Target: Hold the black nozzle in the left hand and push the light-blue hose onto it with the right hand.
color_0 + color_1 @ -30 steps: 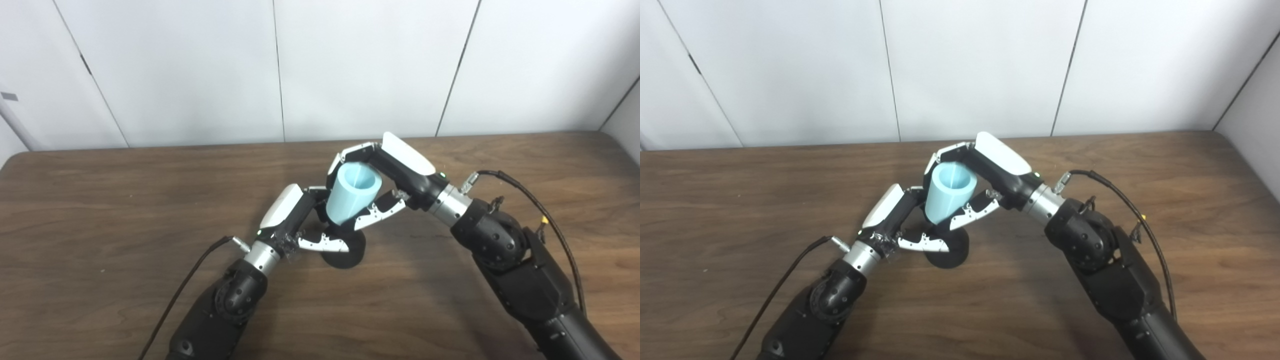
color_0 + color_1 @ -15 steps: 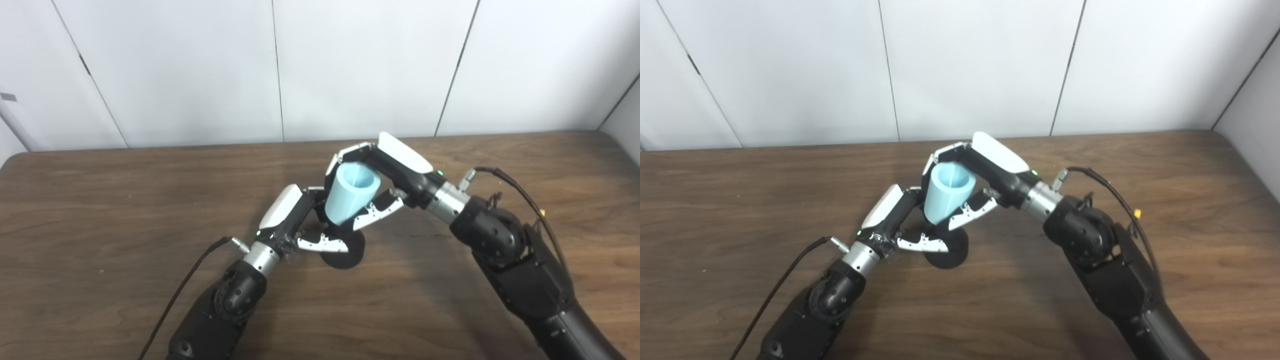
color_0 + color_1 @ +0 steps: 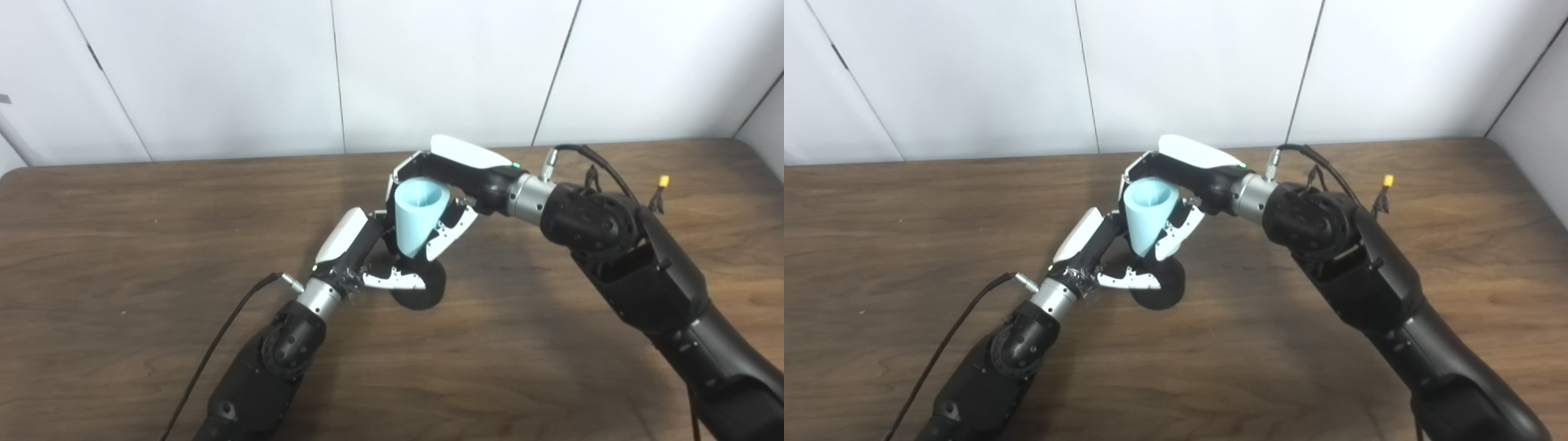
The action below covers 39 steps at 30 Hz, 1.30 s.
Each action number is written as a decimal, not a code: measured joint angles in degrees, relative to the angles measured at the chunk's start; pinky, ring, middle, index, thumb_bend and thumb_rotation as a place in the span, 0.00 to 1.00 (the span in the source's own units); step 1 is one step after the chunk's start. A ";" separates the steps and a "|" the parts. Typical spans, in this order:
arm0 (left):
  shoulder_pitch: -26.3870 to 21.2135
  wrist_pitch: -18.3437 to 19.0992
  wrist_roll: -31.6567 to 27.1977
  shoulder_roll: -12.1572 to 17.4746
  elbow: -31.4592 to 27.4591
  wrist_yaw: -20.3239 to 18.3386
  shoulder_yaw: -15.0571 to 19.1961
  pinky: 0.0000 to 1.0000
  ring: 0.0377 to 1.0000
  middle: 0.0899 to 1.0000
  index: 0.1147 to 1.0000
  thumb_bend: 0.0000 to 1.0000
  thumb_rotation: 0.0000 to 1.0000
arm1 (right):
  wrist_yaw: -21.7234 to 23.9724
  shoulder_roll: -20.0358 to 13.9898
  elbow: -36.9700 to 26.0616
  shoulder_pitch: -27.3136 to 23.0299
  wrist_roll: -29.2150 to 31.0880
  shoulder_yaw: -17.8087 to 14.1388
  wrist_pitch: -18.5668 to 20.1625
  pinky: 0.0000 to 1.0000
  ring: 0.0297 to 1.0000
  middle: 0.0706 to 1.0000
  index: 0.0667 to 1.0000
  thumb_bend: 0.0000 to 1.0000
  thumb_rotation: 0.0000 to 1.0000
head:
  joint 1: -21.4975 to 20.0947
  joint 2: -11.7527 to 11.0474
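Note:
The black nozzle (image 3: 421, 293) stands on the wooden table (image 3: 122, 233) with its wide round base down. My left hand (image 3: 361, 257) is shut on it from the left, thumb across its front. The light-blue hose (image 3: 418, 215), a short tapered tube with its open end up, sits upright directly over the nozzle with its narrow lower end at the nozzle's top. My right hand (image 3: 450, 184) is shut on the hose from the right and behind, fingers wrapped round its upper part. The joint between hose and nozzle is hidden by fingers.
A black cable (image 3: 226, 331) trails from my left wrist toward the near edge. Cables with a yellow plug (image 3: 661, 181) hang by my right forearm. A white panelled wall (image 3: 429, 73) backs the table.
My right arm has swung so its forearm and wrist sit higher and farther back. The hose has turned more upright over the nozzle. The left hand has stayed put; the camera shifted slightly.

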 measured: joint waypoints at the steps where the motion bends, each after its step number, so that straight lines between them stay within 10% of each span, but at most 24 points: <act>1: 0.01 0.00 -0.02 0.00 0.00 -0.01 0.00 0.43 0.40 0.42 0.46 0.50 0.00 | 0.15 -0.08 0.00 -0.10 -0.01 0.09 0.02 0.41 0.41 0.46 0.45 0.52 0.00 | 0.00 0.00; 9: 0.03 0.18 -0.11 -0.16 -0.04 -0.08 -0.01 0.44 0.41 0.41 0.46 0.50 0.00 | -1.50 0.01 0.14 1.79 0.80 -1.16 -2.65 0.41 0.41 0.47 0.44 0.52 0.00 | 0.00 0.27; 18: 0.04 0.13 -0.11 -0.50 0.11 -0.25 -0.05 0.44 0.41 0.41 0.46 0.50 0.00 | -16.29 1.97 6.17 10.36 0.38 -4.37 -22.71 0.36 0.39 0.48 0.45 0.52 0.00 | -0.18 0.18; 36: 0.13 0.36 -0.12 -0.45 0.17 -0.28 0.13 0.43 0.41 0.41 0.47 0.50 0.00 | -22.31 3.94 7.79 12.11 -3.76 -4.36 -26.20 0.33 0.40 0.49 0.45 0.50 0.00 | 0.00 0.27; 39: 0.22 0.36 -0.12 -0.40 0.17 -0.26 0.33 0.43 0.41 0.41 0.47 0.50 0.00 | -21.70 2.65 7.90 10.49 -5.14 -2.73 -26.54 0.46 0.40 0.46 0.45 0.51 0.00 | 0.00 0.27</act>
